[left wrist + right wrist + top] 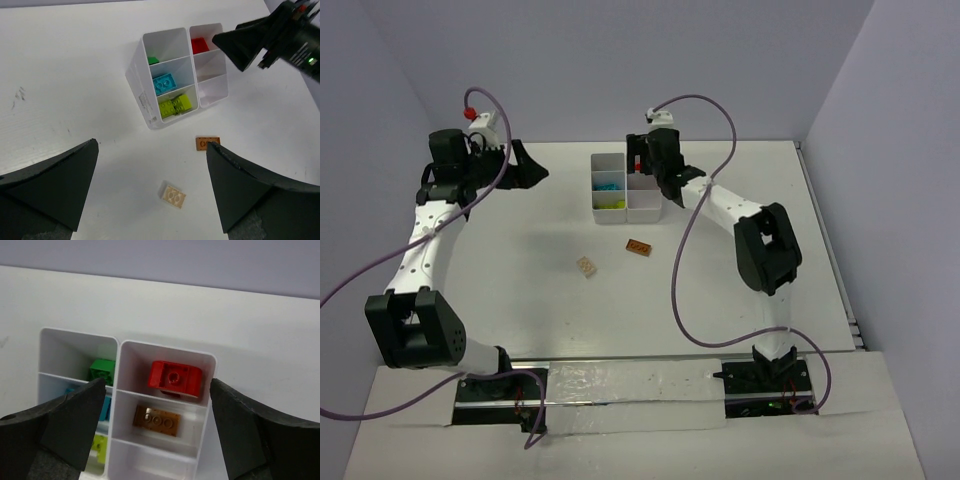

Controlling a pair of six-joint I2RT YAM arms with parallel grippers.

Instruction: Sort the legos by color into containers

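The white six-compartment tray (597, 186) stands at the back middle of the table. In the left wrist view the tray (141, 95) holds a green brick (153, 60), a cyan brick (164, 83), lime bricks (174, 105) and a red brick (199, 45). My right gripper (650, 172) hovers open and empty over the tray's right column. In its own view the gripper (157, 385) is above the red brick (175, 379) and an orange-brown brick (156, 420) in the middle compartment. My left gripper (533, 165) is open and empty, left of the tray.
An orange-brown brick (639, 246) and a tan brick (586, 267) lie loose on the table in front of the tray. They also show in the left wrist view, orange-brown (204, 142) and tan (173, 195). The tray's near right compartment (150, 465) holds nothing.
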